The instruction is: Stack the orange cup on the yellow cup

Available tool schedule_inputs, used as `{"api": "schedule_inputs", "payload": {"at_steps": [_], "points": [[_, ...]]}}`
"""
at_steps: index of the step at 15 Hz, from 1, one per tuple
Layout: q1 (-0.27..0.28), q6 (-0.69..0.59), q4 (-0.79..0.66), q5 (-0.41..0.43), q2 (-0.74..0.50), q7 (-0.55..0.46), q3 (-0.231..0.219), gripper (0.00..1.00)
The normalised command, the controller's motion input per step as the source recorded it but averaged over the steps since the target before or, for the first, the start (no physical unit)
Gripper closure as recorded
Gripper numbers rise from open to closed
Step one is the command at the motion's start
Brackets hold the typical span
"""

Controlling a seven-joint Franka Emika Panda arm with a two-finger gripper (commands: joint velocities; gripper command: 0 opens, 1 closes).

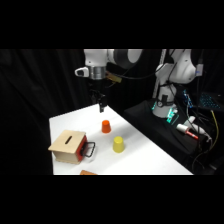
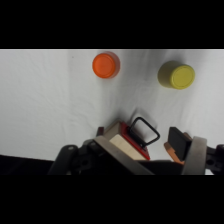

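Observation:
The orange cup (image 1: 106, 126) stands upside down on the white table (image 1: 145, 160), at its far middle. The yellow cup (image 1: 118, 144) stands a little nearer and to the right of it, apart from it. My gripper (image 1: 101, 106) hangs above the table near the wooden box and holds nothing. In the wrist view the orange cup (image 2: 105, 65) is at the top centre and the yellow cup (image 2: 176, 75) at the top right. Both lie well beyond my gripper (image 2: 142, 145), whose fingers stand apart and open.
A wooden box (image 1: 68, 146) with a red side and a black wire handle (image 1: 89, 149) sits at the left of the table; the wrist view shows the box (image 2: 131, 142) between the fingers. A small brown object (image 1: 87, 173) lies at the front edge. Cables and gear (image 1: 192, 130) crowd the dark stand at right.

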Motion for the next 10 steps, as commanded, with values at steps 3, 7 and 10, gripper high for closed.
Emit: {"api": "schedule_inputs", "payload": {"at_steps": [3,7,10], "points": [[-0.026,0.05,-0.02,-0.027,-0.02,0.05,0.009,0.0],[-0.059,0.11,-0.09,0.013,-0.06,0.01,-0.025,0.0],[-0.076,0.18,-0.17,0.068,-0.11,-0.02,-0.045,0.0]]}}
